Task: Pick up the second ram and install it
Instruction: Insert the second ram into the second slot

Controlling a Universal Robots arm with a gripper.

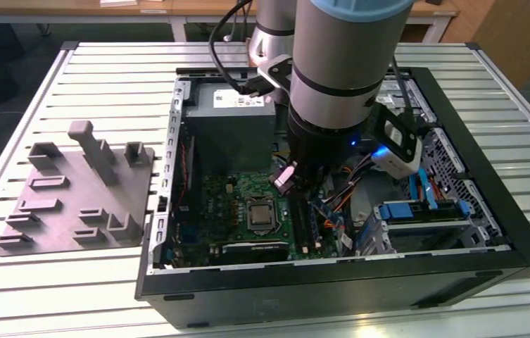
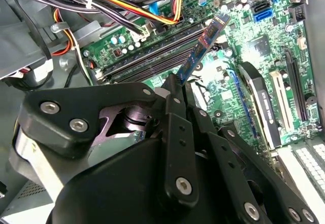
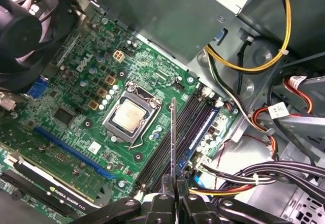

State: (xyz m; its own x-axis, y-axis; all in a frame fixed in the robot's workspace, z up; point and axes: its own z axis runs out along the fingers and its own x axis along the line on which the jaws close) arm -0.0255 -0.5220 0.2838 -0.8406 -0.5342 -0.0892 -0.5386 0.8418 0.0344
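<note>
My gripper (image 1: 290, 184) reaches down into the open computer case (image 1: 490, 176), over the motherboard (image 1: 231, 204). In both wrist views its fingers are shut on the second ram, a thin dark strip with small chips. In the second wrist view the ram (image 2: 203, 43) sticks out slanted beyond the gripper (image 2: 180, 85). The first wrist view shows the ram (image 3: 173, 132) edge-on, rising from the gripper (image 3: 173, 182). It hangs above the long black memory slots (image 3: 190, 122), at a clear angle to them and apart from them. In these views the strip's far end reaches past the slots.
The processor socket (image 3: 131, 117) sits beside the slots. Bundled cables (image 3: 254, 176) and yellow-black wires (image 3: 264, 56) crowd the slots' other side. The power supply (image 1: 229, 120), a fan (image 3: 20, 31) and a graphics card (image 3: 45, 186) ring the board. A grey fixture block (image 1: 77, 190) lies outside the case.
</note>
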